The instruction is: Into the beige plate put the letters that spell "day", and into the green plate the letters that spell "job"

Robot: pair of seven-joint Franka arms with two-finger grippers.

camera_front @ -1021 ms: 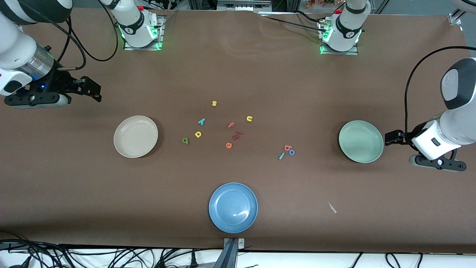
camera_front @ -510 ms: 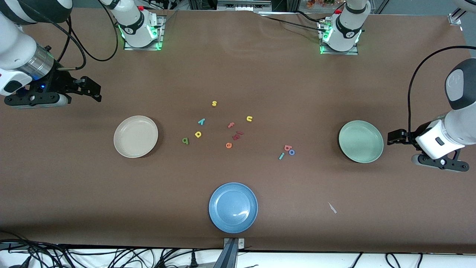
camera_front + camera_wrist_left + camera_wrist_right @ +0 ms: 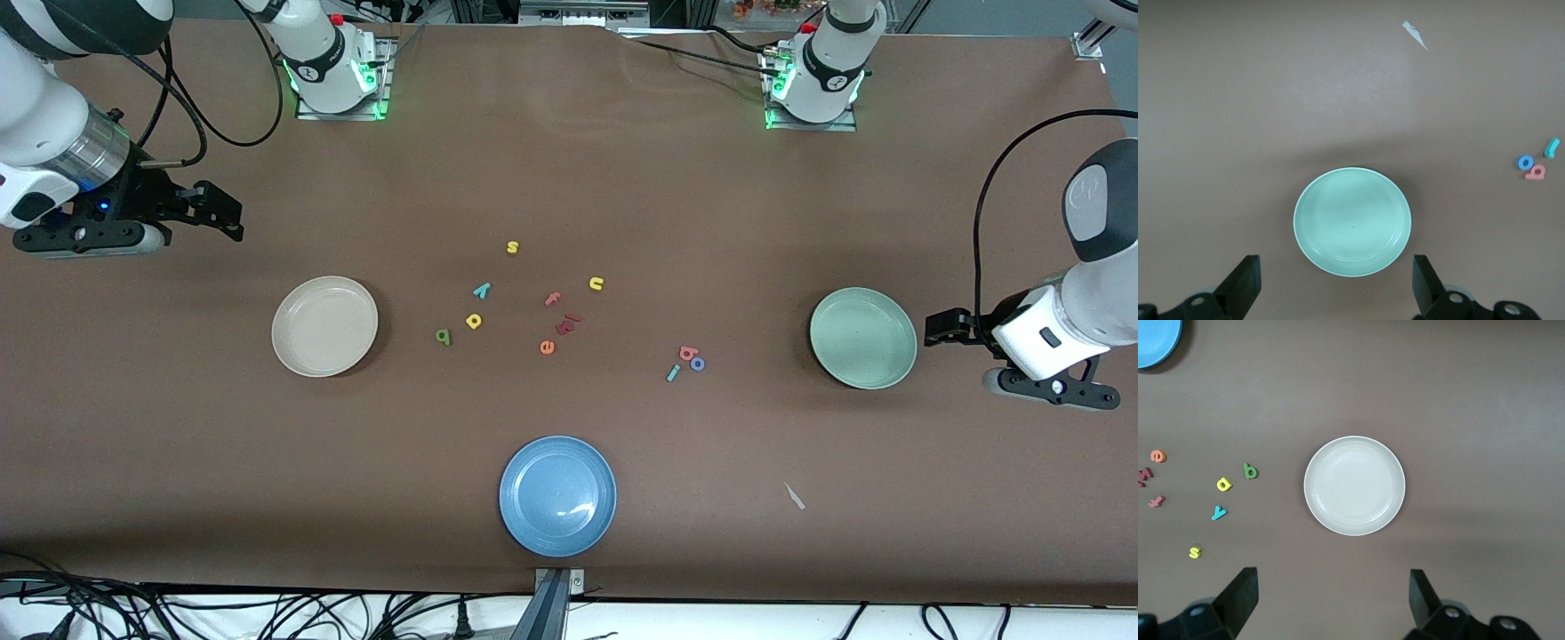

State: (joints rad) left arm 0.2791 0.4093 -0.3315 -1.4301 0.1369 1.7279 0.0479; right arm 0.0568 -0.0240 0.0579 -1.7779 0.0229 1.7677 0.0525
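The beige plate (image 3: 324, 325) (image 3: 1354, 485) lies toward the right arm's end, the green plate (image 3: 862, 337) (image 3: 1352, 221) toward the left arm's end. Both hold nothing. Between them lie a yellow letter (image 3: 474, 321), a dark green letter (image 3: 443, 336) and a teal "y" (image 3: 482, 289). Closer to the green plate sit the teal "j" (image 3: 673, 372), blue "o" (image 3: 698, 364) and salmon "b" (image 3: 687, 353), close together. My left gripper (image 3: 944, 327) (image 3: 1336, 283) hangs open beside the green plate. My right gripper (image 3: 222, 213) (image 3: 1333, 593) hangs open near the beige plate.
A blue plate (image 3: 557, 495) lies near the front edge. Other letters sit mid-table: yellow "s" (image 3: 512, 247), yellow "u" (image 3: 596, 284), salmon "f" (image 3: 552, 299), orange "e" (image 3: 547, 347), a dark red piece (image 3: 567, 324). A white scrap (image 3: 794, 496) lies nearer the camera.
The left arm has barely shifted. The right arm has barely shifted. No letter or plate has moved.
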